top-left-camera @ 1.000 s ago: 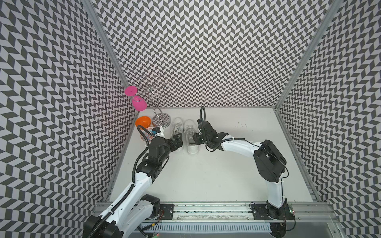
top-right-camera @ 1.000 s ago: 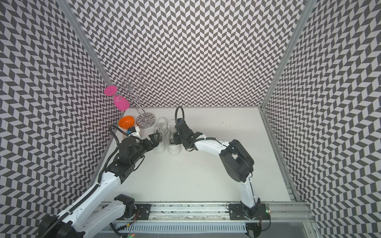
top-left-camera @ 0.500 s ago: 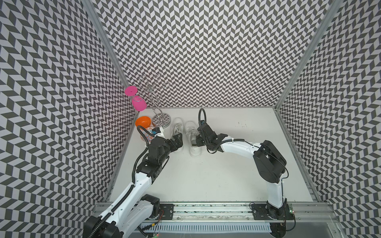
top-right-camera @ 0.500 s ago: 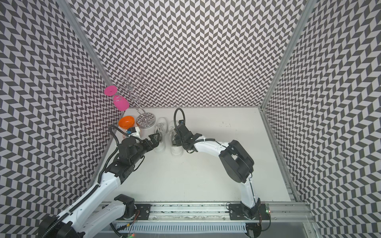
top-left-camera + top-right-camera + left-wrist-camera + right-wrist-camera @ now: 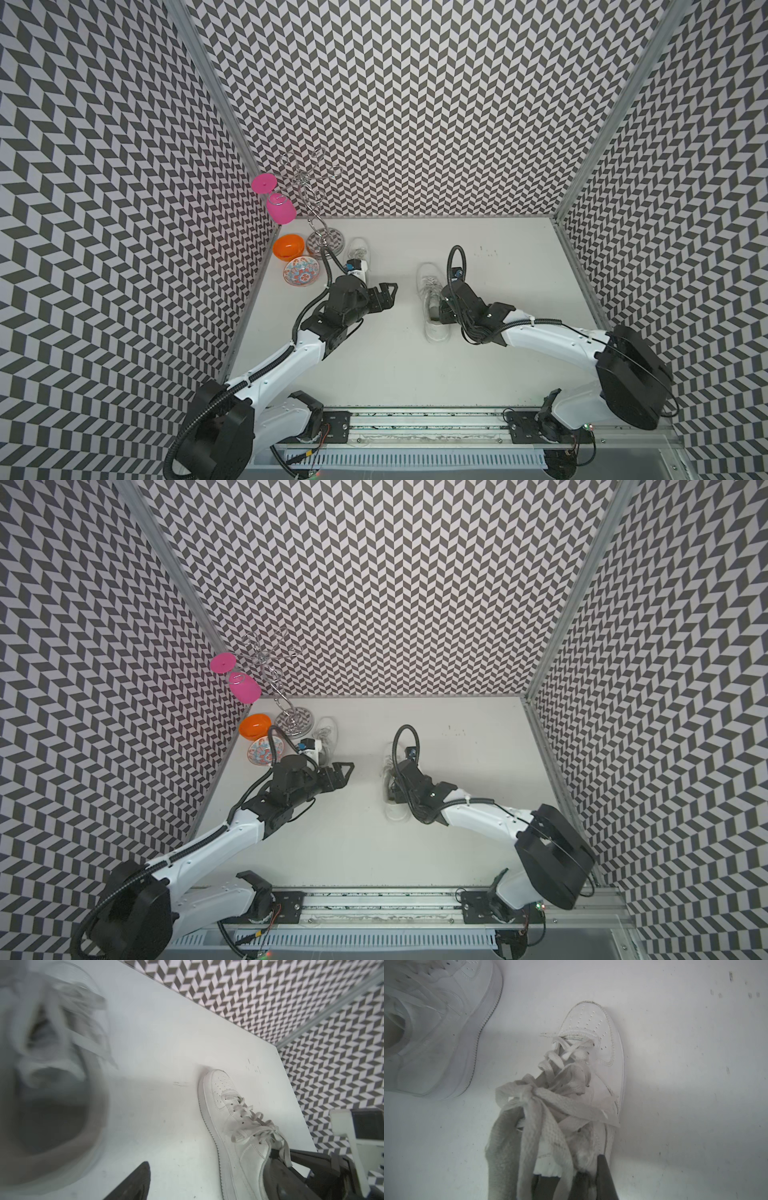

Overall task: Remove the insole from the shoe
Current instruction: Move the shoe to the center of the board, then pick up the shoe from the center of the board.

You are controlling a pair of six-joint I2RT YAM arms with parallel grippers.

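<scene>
Both top views: bright, flat, diffuse overhead light, no glare. Counter (image 5: 478, 365) evenly lit, with only faint soft shadows under the arms (image 5: 291, 365) and beside the shoe (image 5: 427, 276). Wide-angle lens bows the patterned walls (image 5: 415, 104) toward the frame edges; focus is sharp throughout.

Left wrist view: second shoe (image 5: 58, 1032) sits right at the lens and is badly blurred, a grey smear with a dark patch. The shoe farther off is crisp.

Right wrist view: dimmer, grey cast, low contrast. Laces (image 5: 550, 1113) close to the lens are soft, the toe is sharper. Broad soft shadow on the counter, corners darker.
</scene>
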